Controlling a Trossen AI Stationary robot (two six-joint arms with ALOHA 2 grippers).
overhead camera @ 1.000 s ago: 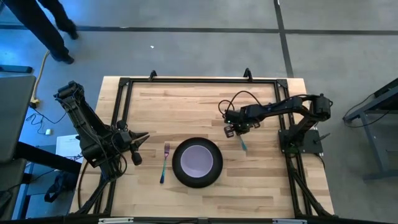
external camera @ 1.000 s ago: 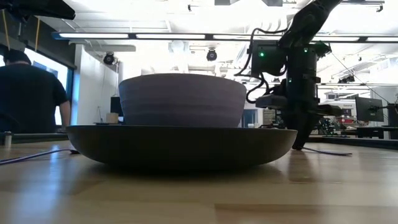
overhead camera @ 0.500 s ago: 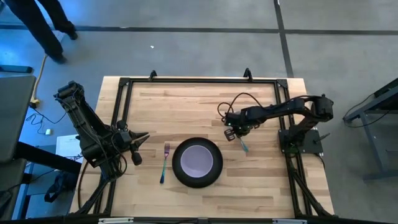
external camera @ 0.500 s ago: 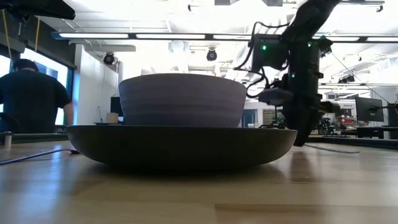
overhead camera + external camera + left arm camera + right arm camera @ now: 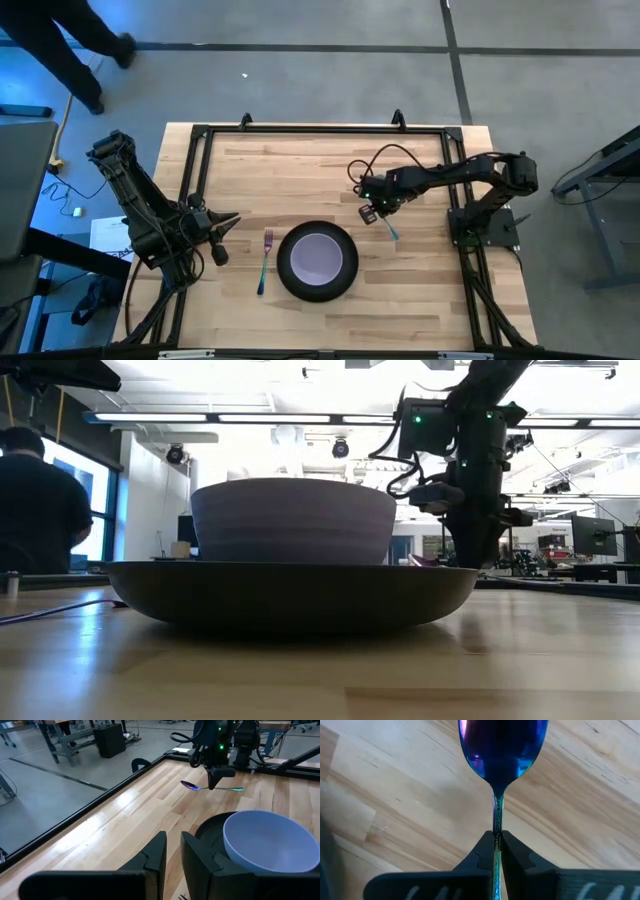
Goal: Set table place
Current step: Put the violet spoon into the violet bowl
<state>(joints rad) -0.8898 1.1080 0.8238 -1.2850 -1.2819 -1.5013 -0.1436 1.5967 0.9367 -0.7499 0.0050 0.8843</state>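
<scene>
High view: your right gripper (image 5: 372, 213), clamped on the spoon (image 5: 387, 228), hangs beyond the plate (image 5: 317, 261) (handle trailing toward the bottom of the view).

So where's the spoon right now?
The spoon is pinched in the right gripper, lifted off the table. Seen from above, it is right of the black plate holding the lavender bowl.
</scene>
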